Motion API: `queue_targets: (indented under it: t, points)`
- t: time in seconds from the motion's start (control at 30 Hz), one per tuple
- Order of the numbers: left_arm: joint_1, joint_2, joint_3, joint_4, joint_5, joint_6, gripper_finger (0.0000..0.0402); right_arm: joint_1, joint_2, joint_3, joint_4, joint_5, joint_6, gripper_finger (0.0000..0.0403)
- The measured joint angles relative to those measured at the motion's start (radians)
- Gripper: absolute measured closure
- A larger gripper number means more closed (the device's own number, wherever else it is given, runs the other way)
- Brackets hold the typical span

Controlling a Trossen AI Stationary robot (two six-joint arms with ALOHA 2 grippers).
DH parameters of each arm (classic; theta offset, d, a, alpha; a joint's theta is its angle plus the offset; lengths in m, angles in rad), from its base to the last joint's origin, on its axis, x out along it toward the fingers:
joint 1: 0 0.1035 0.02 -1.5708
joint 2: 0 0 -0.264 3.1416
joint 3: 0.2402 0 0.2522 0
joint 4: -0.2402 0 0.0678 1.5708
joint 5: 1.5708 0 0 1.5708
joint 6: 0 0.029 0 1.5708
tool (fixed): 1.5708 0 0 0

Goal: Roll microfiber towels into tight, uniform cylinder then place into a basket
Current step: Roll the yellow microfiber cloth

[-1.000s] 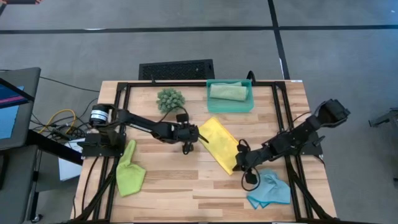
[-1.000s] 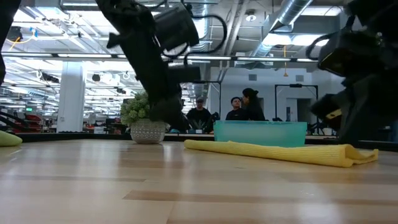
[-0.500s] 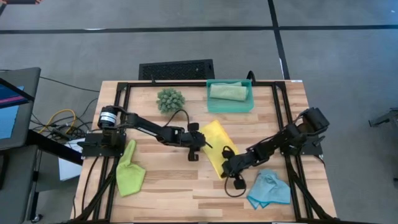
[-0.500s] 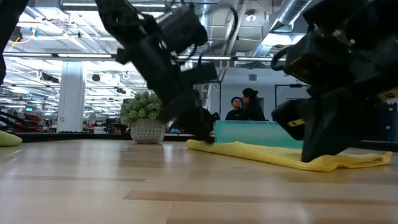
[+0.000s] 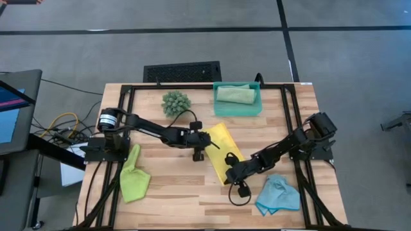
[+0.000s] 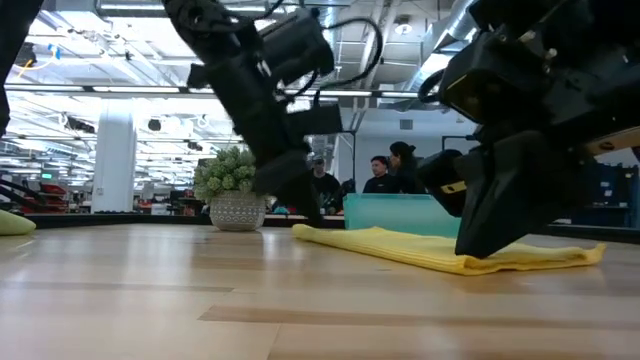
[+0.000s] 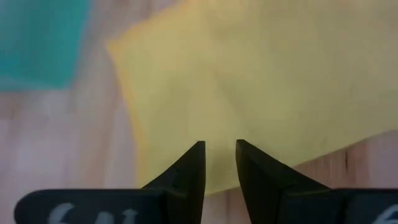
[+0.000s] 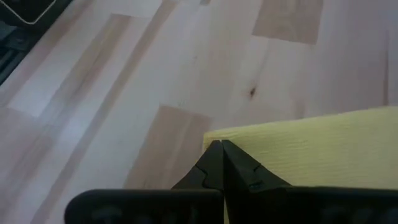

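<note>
One flat yellow towel (image 5: 223, 151), corner folded over.

The light wooden plank table (image 5: 173, 186) carries: far, a spiky green plant ball (image 5: 175, 102) and translucent teal plastic basket (image 5: 237, 109); centre, a yellow towel (image 5: 223, 144); near-left, a lime towel (image 5: 133, 178); near-right, a light blue towel (image 5: 279, 196).

left tool (image 7: 220, 149) slightly parted; right tool (image 8: 222, 148) seemingly pinched closed.

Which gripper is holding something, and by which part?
The right gripper pinches the yellow towel at its near corner; the left gripper holds nothing.
</note>
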Motion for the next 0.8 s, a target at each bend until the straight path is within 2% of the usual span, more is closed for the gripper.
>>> queue_targets:
  t: [0.17,0.33,0.5,0.6,0.8]
  points:
    - [-0.021,0.002,0.008,0.027,0.014,-0.001,0.0320,0.004,-0.077,0.006,-0.025,0.085,-0.008,0.0386]
    - [-0.006,0.003,-0.022,0.023,0.008,-0.006,0.0320,0.008,-0.177,-0.001,-0.235,0.183,0.051,0.0388]
    - [0.027,0.003,-0.063,0.027,0.008,-0.032,0.0320,0.015,-0.183,-0.005,-0.452,0.186,0.145,0.0382]
    - [0.049,0.003,-0.074,0.033,0.007,-0.044,0.0320,0.027,-0.139,0.000,-0.440,0.144,0.156,0.0378]
    - [0.074,0.003,-0.089,0.034,-0.021,-0.051,0.0320,0.038,-0.046,0.010,-0.255,-0.089,0.114,0.0377]
